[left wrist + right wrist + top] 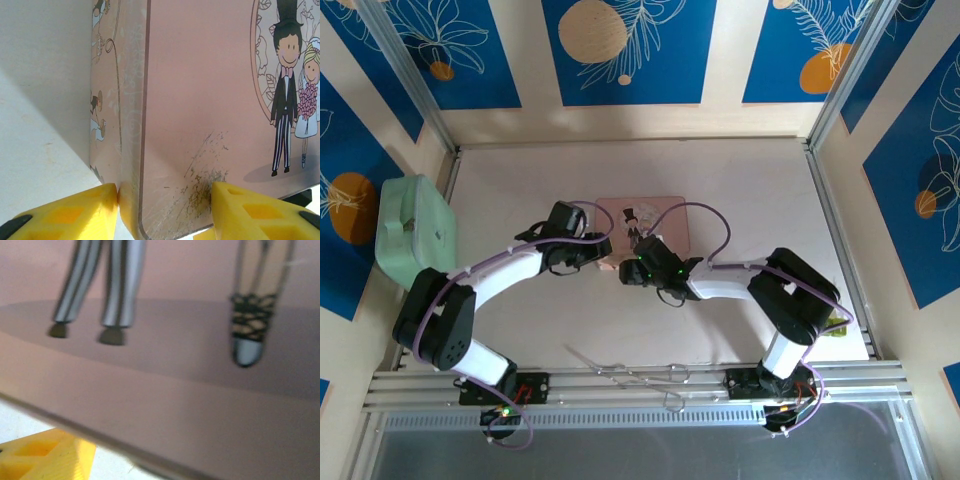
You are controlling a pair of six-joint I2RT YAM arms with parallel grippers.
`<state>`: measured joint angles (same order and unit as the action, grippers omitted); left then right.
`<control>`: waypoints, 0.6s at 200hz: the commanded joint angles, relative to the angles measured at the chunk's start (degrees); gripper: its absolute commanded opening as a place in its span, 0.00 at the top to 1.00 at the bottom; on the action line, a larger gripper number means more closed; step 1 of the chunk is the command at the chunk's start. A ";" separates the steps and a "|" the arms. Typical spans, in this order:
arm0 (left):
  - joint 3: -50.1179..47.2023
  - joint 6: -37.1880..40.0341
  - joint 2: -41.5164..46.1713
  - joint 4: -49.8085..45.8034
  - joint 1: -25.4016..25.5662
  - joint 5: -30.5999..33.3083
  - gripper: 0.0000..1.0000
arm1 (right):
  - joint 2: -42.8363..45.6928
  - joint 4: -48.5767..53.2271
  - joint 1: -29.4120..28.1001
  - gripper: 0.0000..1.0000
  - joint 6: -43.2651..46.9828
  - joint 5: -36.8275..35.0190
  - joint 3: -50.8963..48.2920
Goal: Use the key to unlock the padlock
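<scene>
Right up at the lens, the yellow fingers (70, 215) of the left gripper (165, 192) fill the bottom of the left wrist view. They sit part-way apart with the near corner of the pink box (200, 100) between them. One pad touches the box's printed side wall and the other presses on the lid, so it is pinching that corner. The lid is badly scuffed (205, 175) just beside the pad on the lid. Further along the lid stands the cartoon groom (286, 85) in his top hat, with the bride beside him.

Over on the right wrist view, one yellow finger (47, 455) pokes out just under the box's near edge. The picture is blurred, with the groom's striped trouser legs printed on the lid above it. From above, the right gripper (626, 272) hangs at the box's near edge, just beside the left one. Its jaws are spread part-way.

And the padlock? Where it sits I cannot tell, because both wrists crowd the near edge of the box.

The box lies flat on the pale table (740, 190). A mint-green case (415, 228) sits well apart from the box, to its left. Thin wiry metal pieces (620, 372) lie well to the near side of the box, too small to identify.
</scene>
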<state>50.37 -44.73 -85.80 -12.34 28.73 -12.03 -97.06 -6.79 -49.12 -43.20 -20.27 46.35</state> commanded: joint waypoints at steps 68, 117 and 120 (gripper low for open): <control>-1.06 0.41 0.90 -1.68 0.80 -1.68 0.50 | 4.51 1.23 -2.21 0.36 -4.80 -5.00 -4.61; -1.06 0.78 0.90 -1.87 0.80 -1.55 0.50 | 2.83 3.98 -1.48 0.38 -2.52 -6.50 -1.35; -1.06 0.78 0.90 -1.76 0.80 -1.59 0.50 | 2.64 4.25 -1.45 0.39 -2.42 -6.64 -1.07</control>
<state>50.26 -44.69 -85.67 -12.25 28.73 -12.03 -93.95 -4.95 -50.94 -46.57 -24.49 42.54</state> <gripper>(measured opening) 0.499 0.618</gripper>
